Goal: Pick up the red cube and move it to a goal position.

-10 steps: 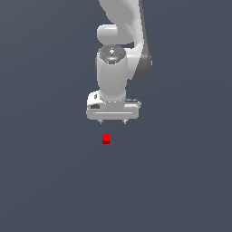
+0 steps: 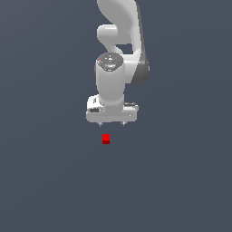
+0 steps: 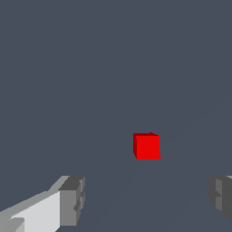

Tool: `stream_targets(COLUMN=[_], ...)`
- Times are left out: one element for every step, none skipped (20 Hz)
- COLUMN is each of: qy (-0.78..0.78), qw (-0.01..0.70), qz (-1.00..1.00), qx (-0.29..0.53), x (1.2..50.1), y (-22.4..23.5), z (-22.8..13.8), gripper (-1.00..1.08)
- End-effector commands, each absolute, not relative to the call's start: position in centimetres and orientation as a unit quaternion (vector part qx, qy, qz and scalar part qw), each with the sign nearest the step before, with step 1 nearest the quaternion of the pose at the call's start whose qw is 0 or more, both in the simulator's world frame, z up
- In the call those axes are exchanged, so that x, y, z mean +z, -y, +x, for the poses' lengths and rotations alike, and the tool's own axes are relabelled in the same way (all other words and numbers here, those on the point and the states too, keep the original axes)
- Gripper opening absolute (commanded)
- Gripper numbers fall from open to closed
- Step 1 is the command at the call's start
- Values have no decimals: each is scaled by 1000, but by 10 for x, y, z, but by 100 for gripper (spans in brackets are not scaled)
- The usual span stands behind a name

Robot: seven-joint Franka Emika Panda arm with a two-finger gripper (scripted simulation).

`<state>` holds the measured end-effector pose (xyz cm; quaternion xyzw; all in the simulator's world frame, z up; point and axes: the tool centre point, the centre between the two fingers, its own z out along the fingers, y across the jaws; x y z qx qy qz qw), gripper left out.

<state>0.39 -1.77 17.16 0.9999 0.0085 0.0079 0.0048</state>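
Note:
The red cube (image 2: 106, 139) is a tiny bright red block resting on the dark grey floor, just below the white gripper (image 2: 111, 124) in the exterior view. In the wrist view the red cube (image 3: 147, 146) lies ahead of the gripper (image 3: 147, 197), apart from both fingers (image 3: 71, 199). The jaws stand wide open with nothing between them. Only the two short fingertips (image 2: 100, 123) poke out under the white hand in the exterior view.
The white arm (image 2: 118, 41) rises behind the hand toward the top of the exterior view. A plain dark grey floor (image 2: 45, 181) surrounds the cube on all sides. No goal marker shows.
The hand has dropped slightly and shifted a little closer to the cube. The cube has not moved.

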Motion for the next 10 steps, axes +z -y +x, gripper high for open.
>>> stream_targets(qy=[-9,-10,-10,-11,-11,-12,-12,-13,-13,-14], qw=[4,4,4,4,3,3,3,3,2,2], qz=[1000,1000,1000,1000,1000,1000,1000,1000,1000,1000], qx=[7,6,6,5,5,5,4,4,3,3], x=[157,149,142,133,124,115,105,95,85,76], y=[21,23,25,27,29,32,34,36,39,41], z=[3,2,2,1,1,0,0,-1,-1,-2], gripper=[100,100,100,100,100,100,100,100,100,100])
